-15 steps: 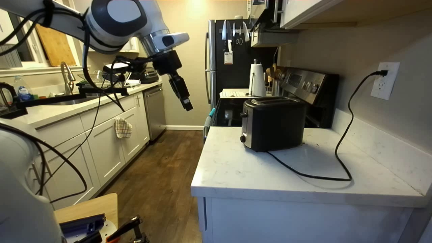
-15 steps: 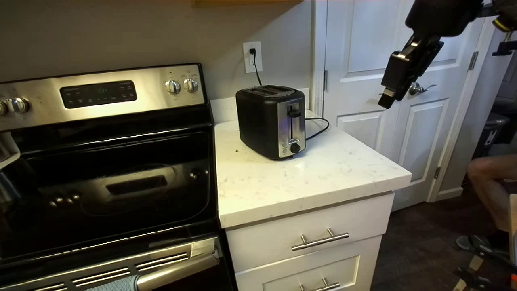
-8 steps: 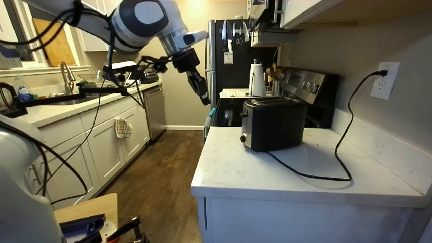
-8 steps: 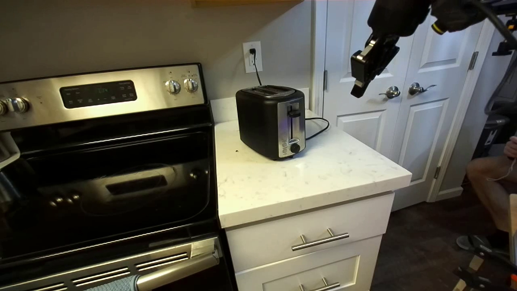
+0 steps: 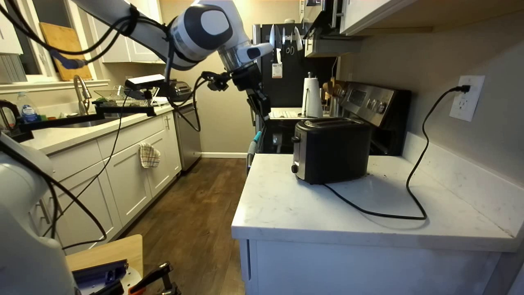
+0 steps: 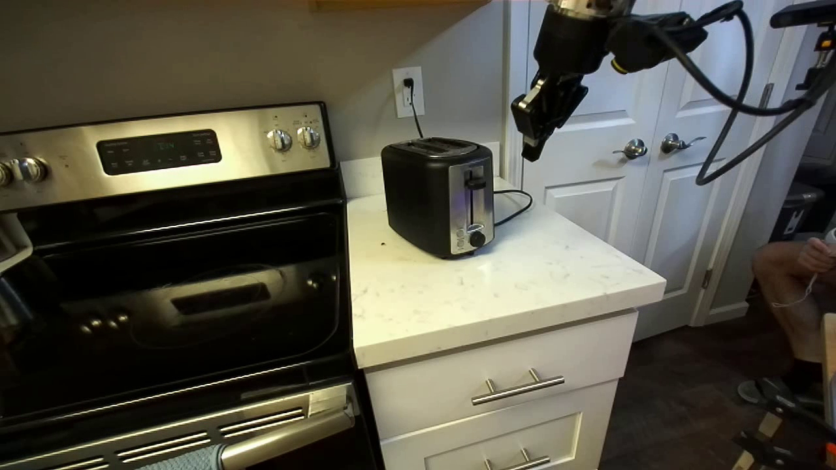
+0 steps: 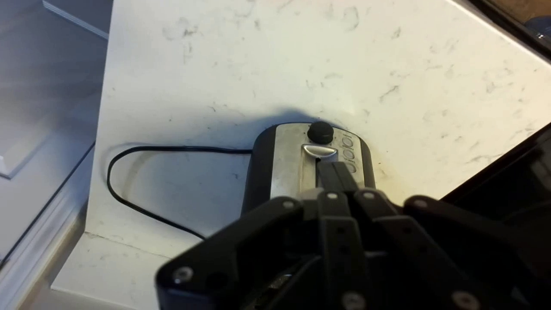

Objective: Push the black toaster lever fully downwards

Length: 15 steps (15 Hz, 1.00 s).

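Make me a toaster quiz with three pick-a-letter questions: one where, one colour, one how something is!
1. Where is the toaster?
A) In the sink
B) On the counter
C) On the floor

2. What colour is its lever?
A) Red
B) White
C) Black

3. How is that lever?
A) Raised
B) Pushed fully down
C) Snapped off

1 B: both exterior views show it standing there.
2 C: it looks black against the silver front.
3 A: it sits high above the round knob.
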Tool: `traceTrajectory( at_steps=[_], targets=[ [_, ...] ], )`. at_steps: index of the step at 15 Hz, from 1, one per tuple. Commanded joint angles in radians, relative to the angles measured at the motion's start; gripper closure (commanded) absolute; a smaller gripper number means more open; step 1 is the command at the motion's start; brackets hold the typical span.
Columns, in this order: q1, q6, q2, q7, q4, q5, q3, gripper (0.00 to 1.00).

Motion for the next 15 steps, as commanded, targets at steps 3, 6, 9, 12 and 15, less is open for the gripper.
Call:
traceTrajectory(
  at_steps=[3,6,9,12,15],
  targets=[
    [0.031,0.029,0.159,0.100,0.120,-0.110,-0.021,1.00],
    [0.059,0.035,0.222,0.121,0.164,-0.123,-0.050,1.00],
    [0.086,0.036,0.273,0.139,0.199,-0.139,-0.086,1.00],
    [0.110,0.040,0.316,0.139,0.235,-0.137,-0.123,1.00],
    [0.135,0.042,0.346,0.139,0.260,-0.144,-0.154,1.00]
  ],
)
